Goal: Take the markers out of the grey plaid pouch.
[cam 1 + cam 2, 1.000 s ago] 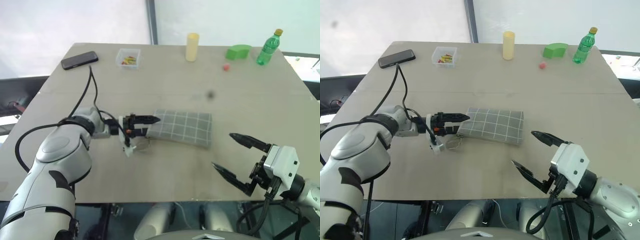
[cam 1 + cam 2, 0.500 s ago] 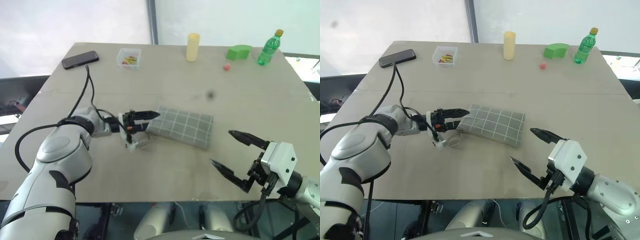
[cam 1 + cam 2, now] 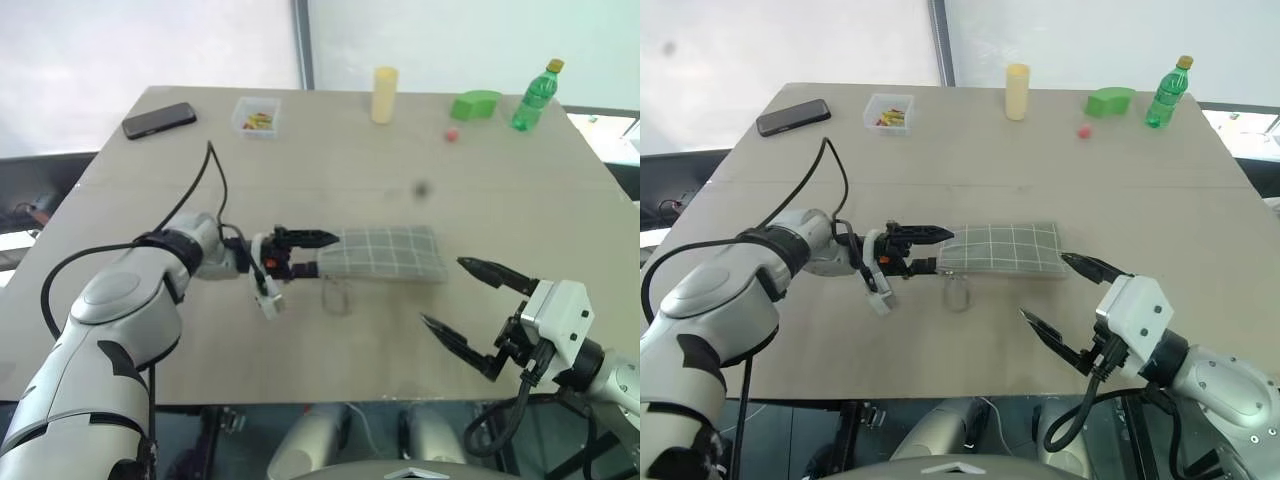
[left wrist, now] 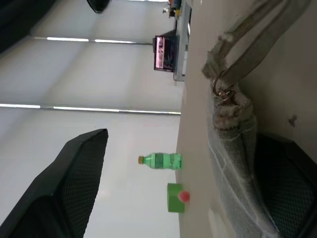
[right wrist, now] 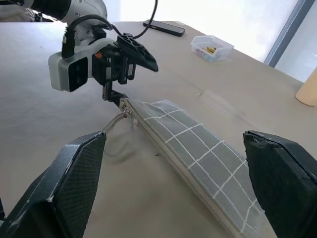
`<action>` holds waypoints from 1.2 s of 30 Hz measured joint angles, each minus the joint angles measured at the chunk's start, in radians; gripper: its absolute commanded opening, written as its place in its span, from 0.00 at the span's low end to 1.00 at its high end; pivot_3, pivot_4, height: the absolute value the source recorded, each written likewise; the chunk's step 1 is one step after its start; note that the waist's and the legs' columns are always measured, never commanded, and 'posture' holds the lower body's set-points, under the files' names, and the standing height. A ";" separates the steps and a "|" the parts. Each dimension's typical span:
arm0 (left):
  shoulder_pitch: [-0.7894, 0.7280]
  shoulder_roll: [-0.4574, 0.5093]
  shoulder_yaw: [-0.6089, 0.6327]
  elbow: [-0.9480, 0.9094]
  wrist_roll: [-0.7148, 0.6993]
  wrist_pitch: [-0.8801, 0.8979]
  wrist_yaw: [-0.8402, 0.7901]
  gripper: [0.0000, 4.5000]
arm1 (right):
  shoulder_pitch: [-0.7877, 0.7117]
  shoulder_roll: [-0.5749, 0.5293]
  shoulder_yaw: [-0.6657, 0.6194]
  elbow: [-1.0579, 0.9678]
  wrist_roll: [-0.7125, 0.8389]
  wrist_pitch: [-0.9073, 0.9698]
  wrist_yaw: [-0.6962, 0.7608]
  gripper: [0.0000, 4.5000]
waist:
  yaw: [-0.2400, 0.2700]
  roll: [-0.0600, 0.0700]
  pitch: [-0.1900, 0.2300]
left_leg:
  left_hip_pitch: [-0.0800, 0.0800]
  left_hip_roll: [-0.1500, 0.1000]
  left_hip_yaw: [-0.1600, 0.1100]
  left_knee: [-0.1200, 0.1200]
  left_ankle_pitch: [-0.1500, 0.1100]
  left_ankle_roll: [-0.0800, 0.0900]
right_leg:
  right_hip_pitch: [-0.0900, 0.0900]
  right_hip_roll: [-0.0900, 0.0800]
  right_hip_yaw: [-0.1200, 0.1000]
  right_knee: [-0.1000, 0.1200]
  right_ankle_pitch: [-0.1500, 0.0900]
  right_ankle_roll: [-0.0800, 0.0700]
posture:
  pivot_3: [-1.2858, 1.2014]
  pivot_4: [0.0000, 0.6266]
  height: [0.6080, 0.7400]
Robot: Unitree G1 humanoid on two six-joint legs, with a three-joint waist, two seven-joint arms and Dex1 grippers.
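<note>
The grey plaid pouch (image 3: 390,254) lies flat near the middle of the table (image 3: 330,160), long side running left to right, its thin loop strap (image 3: 336,297) trailing on the tabletop at its near left corner. No marker can be made out; the pouch mouth cannot be judged open or closed.

Left gripper (image 3: 303,253) is level, pointing right at the pouch's left end. Its fingers are spread, one above the end and one at table level; in the left wrist view the pouch end sits against the lower finger (image 4: 285,183). Nothing is clamped.

Right gripper (image 3: 478,313) hovers at the near right of the table, just beside the pouch's right end, fingers wide apart and empty.

Along the far edge: a phone (image 3: 159,120), a small clear box (image 3: 257,116), a pale yellow cylinder (image 3: 385,94), a green block (image 3: 476,104), a small red ball (image 3: 452,134), a green bottle (image 3: 534,95).
</note>
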 measured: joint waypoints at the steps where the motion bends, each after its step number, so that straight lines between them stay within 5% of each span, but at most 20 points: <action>1: 0.003 0.000 0.000 0.019 -0.009 -0.010 -0.044 0.99 | -0.005 0.000 0.004 0.000 0.000 0.000 0.000 1.00 | 0.000 0.000 0.000 | 0.000 0.000 0.000 0.000 0.000 0.000 | 0.000 0.000 0.000 0.000 0.000 0.000 | 0.52 0.24 1.00; 4: 0.012 -0.003 0.008 0.035 -0.035 -0.036 -0.112 0.99 | -0.006 0.000 0.011 0.000 0.000 0.000 0.000 1.00 | 0.001 0.000 0.000 | -0.001 -0.001 0.000 0.002 0.000 0.001 | 0.000 -0.001 0.000 0.000 0.000 0.000 | 0.52 0.24 1.00; 7: 0.038 -0.009 0.029 0.043 -0.067 -0.056 -0.201 0.80 | -0.007 0.000 0.013 0.000 -0.001 0.001 -0.005 1.00 | 0.001 0.000 0.000 | -0.001 -0.001 0.000 0.002 0.000 0.001 | 0.000 -0.001 0.000 0.000 0.000 0.000 | 0.52 0.24 1.00; 14: 0.048 -0.009 0.075 0.044 -0.121 -0.063 -0.294 0.12 | -0.007 0.000 0.016 0.000 -0.001 0.001 -0.007 1.00 | 0.000 0.000 0.000 | -0.001 -0.001 0.000 0.003 0.000 0.001 | 0.001 0.000 0.000 0.000 0.000 0.001 | 0.52 0.24 1.00; 17: 0.052 -0.009 0.095 0.043 -0.139 -0.069 -0.311 0.01 | -0.007 0.000 0.016 0.000 -0.002 0.001 -0.007 1.00 | 0.000 0.000 0.000 | -0.001 -0.001 0.000 0.003 0.000 0.001 | 0.001 0.000 0.000 0.000 0.001 0.001 | 0.52 0.24 1.00; 23: 0.040 -0.081 0.298 0.150 -0.406 -0.198 -0.511 0.01 | -0.018 0.000 0.014 0.000 0.004 0.022 -0.023 1.00 | 0.004 0.000 0.000 | -0.002 -0.001 -0.001 0.005 0.000 0.001 | 0.002 -0.001 -0.001 0.000 0.001 0.001 | 0.52 0.24 1.00; 27: -0.080 -0.328 0.766 0.489 -0.794 -0.269 -1.139 0.01 | -0.126 -0.018 -0.002 -0.003 0.026 0.121 -0.131 1.00 | -0.001 0.000 0.000 | -0.004 -0.002 0.000 0.008 -0.001 0.002 | 0.001 -0.001 -0.003 -0.002 0.002 0.003 | 0.52 0.24 1.00; 30: -0.091 -0.472 1.153 0.454 -1.175 0.020 -1.803 0.01 | -0.234 -0.047 -0.045 -0.003 0.139 0.239 -0.207 1.00 | -0.011 0.000 0.000 | -0.006 -0.001 -0.001 0.009 0.000 0.006 | 0.000 -0.001 -0.004 -0.002 0.002 0.002 | 0.52 0.24 1.00; 31: -0.080 -0.504 1.230 0.380 -1.294 0.157 -1.985 0.01 | -0.271 -0.050 -0.062 -0.003 0.187 0.279 -0.237 1.00 | -0.021 0.000 0.000 | -0.008 -0.001 -0.002 0.010 0.000 0.006 | -0.001 -0.001 -0.004 -0.002 0.005 -0.001 | 0.52 0.24 1.00; 36: 0.028 -0.557 1.334 0.025 -1.580 0.656 -2.313 0.01 | -0.419 -0.045 -0.081 0.038 0.333 0.411 -0.383 1.00 | -0.063 0.001 -0.001 | -0.015 -0.001 -0.002 0.011 0.003 0.001 | -0.008 -0.002 -0.003 0.000 0.006 -0.003 | 0.52 0.24 1.00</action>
